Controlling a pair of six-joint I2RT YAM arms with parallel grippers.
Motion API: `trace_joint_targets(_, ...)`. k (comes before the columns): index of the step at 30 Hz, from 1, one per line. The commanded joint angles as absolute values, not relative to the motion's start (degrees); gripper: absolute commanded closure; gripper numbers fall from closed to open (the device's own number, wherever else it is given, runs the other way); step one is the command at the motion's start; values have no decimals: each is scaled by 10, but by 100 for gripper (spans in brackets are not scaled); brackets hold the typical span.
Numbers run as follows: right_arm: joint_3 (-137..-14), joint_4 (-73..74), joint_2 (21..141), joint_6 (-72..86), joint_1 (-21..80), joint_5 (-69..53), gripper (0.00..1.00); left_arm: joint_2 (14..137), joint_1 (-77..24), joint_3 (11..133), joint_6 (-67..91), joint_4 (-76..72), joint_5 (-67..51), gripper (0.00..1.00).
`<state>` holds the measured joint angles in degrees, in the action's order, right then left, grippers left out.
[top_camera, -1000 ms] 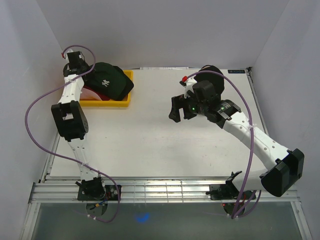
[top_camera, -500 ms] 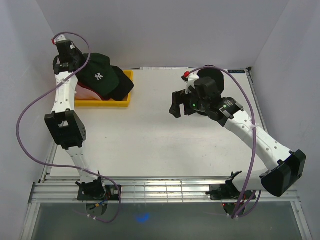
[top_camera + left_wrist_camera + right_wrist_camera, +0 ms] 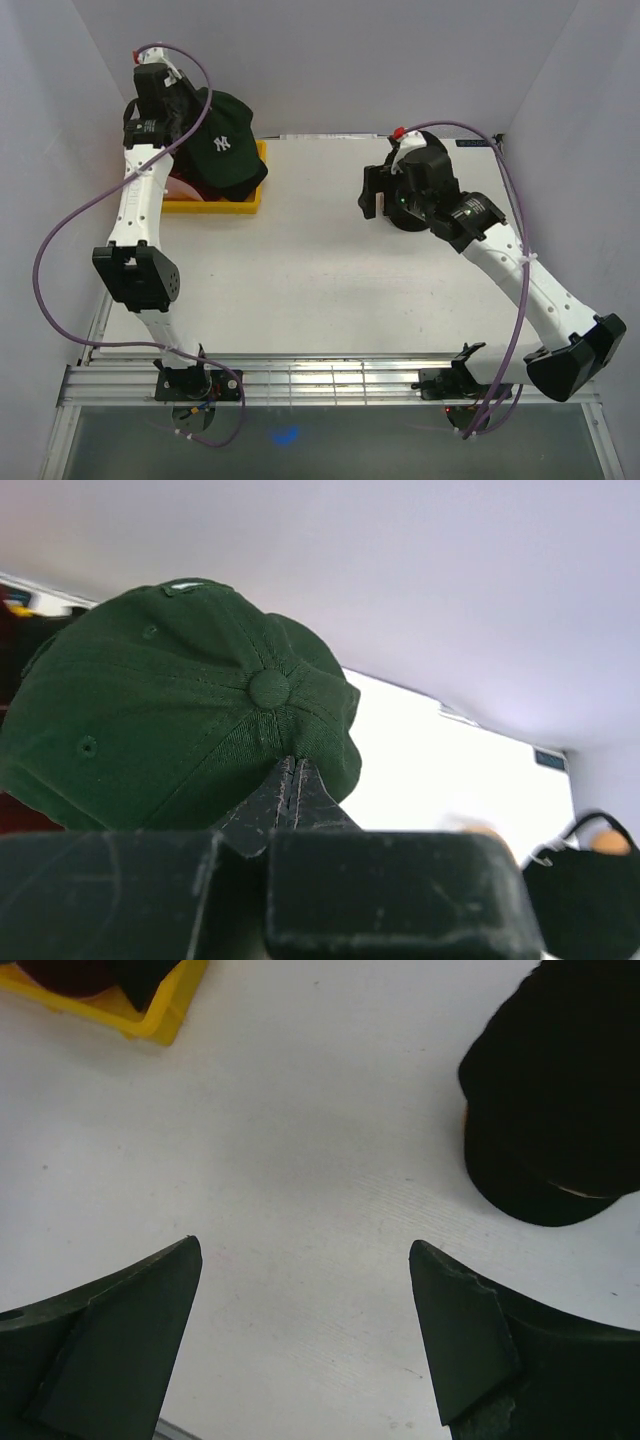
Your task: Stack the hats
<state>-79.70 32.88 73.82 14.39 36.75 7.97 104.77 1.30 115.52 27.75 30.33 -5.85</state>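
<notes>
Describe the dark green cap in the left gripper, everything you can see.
The dark green cap looks like soft cotton twill: stitched panels meeting at a top button, small eyelets, a white logo on the front. The left gripper, shut, pinches the crown fabric just beside the button and holds it over the yellow tray at the far left.

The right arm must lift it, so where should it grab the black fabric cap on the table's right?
Probably the soft crown of the black fabric cap, pinched from above: it sits dome up, lower edge near the table, leaving the open right gripper little to get under.
</notes>
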Motion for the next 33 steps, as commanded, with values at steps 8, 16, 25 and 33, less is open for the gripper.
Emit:
trace_joint_targets(8,-823,343,657,159,261,192,11,1005,-113,1223,318,301,-89,100)
trace_joint_targets(16,-797,342,621,173,210,198,11,1049,-246,1232,357,232,-44,100)
trace_joint_targets(25,-807,355,614,173,163,231,11,1148,-366,1327,377,200,43,100)
trace_joint_targets(33,-820,353,613,173,128,225,11,1202,-442,1340,376,167,80,100)
